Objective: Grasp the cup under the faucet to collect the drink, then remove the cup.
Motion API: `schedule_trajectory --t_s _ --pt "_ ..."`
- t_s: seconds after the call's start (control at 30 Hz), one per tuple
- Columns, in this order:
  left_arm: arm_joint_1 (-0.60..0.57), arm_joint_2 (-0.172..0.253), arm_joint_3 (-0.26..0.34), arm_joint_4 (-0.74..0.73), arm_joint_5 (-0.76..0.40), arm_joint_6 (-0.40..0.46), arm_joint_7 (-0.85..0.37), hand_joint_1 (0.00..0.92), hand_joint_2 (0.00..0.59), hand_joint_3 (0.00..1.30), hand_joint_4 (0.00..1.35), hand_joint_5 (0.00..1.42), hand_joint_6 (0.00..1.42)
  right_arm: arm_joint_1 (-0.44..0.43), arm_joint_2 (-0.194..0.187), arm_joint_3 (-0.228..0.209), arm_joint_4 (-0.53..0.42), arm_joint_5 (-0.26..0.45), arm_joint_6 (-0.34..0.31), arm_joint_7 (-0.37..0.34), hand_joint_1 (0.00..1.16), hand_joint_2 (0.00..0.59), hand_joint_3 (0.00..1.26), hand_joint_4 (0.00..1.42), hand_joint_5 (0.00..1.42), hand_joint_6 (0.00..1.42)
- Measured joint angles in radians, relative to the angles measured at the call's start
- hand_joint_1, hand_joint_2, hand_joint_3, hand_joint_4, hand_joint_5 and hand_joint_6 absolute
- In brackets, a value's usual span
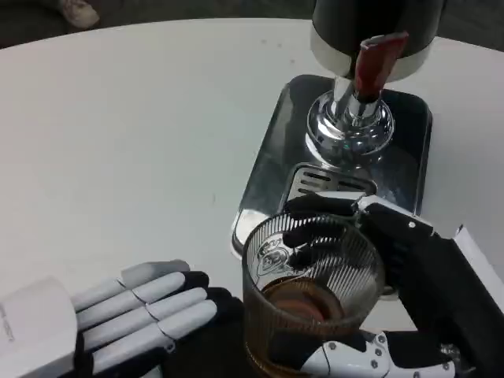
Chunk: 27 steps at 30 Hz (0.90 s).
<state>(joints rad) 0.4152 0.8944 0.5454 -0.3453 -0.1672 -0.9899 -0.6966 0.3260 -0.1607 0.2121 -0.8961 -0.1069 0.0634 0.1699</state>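
Note:
A clear ribbed glass cup point(311, 295) with brown drink in its bottom is near the front of the picture, held by my right hand point(394, 260). Black fingers point(319, 206) wrap around its far side and the thumb point(354, 358) lies under its near side. The cup is in front of the dispenser's chrome faucet point(349, 126) with its red lever point(374, 61), clear of the spout. My left hand point(146, 307) is held above the table to the cup's left, fingers straight and together, holding nothing.
The dispenser stands on a shiny metal drip tray point(276, 150) with a slotted grate point(327, 183). Its dark body point(370, 24) rises at the top right. White table point(134, 134) stretches to the left.

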Motion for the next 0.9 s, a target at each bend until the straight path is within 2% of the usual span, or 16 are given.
schedule_trajectory --t_s 0.27,0.47,0.9 --pt "0.030 0.000 0.043 0.012 -0.019 -0.018 0.000 0.000 0.090 0.00 0.00 0.00 0.00 -0.055 0.001 0.027 0.025 -0.011 0.035 0.000 0.93 0.153 0.77 0.81 0.94 0.85" --pt "0.036 0.000 0.062 0.022 -0.020 -0.026 0.000 0.000 0.090 0.00 0.00 0.00 0.00 -0.075 0.000 0.030 0.025 -0.015 0.053 0.000 0.93 0.153 0.77 0.81 0.94 0.85" --pt "0.039 0.000 0.064 0.012 -0.020 -0.028 0.000 0.000 0.090 0.00 0.00 0.00 0.00 -0.064 -0.028 -0.042 -0.001 0.014 0.066 0.028 0.93 0.153 0.77 0.82 0.95 0.85"
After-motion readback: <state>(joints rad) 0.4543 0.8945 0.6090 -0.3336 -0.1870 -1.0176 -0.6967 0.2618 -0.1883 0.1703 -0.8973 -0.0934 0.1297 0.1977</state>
